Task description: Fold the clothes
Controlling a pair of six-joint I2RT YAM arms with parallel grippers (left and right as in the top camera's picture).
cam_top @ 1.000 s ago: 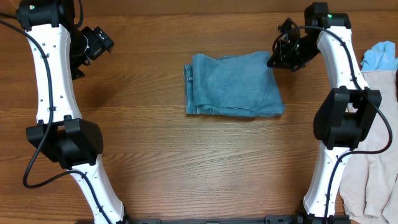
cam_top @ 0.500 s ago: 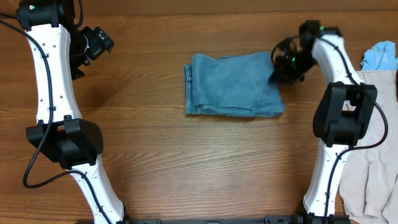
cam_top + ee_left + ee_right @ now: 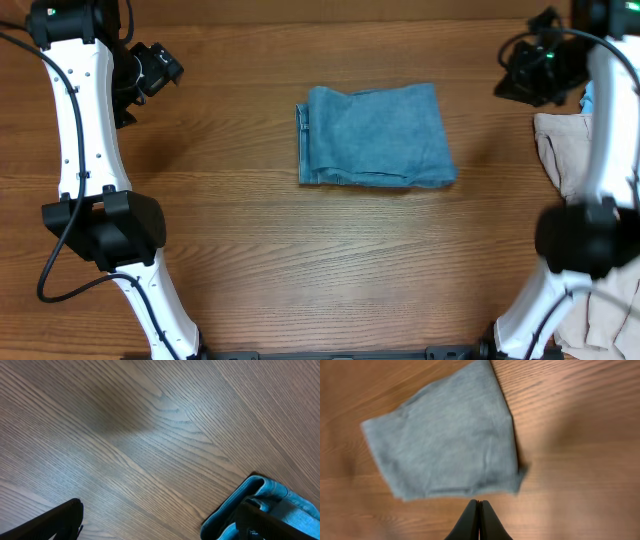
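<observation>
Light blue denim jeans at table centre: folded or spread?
Folded. The light blue denim jeans lie as one compact rectangle on the wooden table, layered edges stacked along one short side.

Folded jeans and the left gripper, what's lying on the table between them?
Nothing. The overhead view shows only bare wooden table between the left gripper and the folded jeans, and the two are well apart.

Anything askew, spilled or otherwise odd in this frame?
The jeans lie folded in a fairly neat rectangle, with the lower right corner flaring out slightly. The cream trousers sit bunched and unfolded at the far right. Nothing looks spilled or damaged.
</observation>
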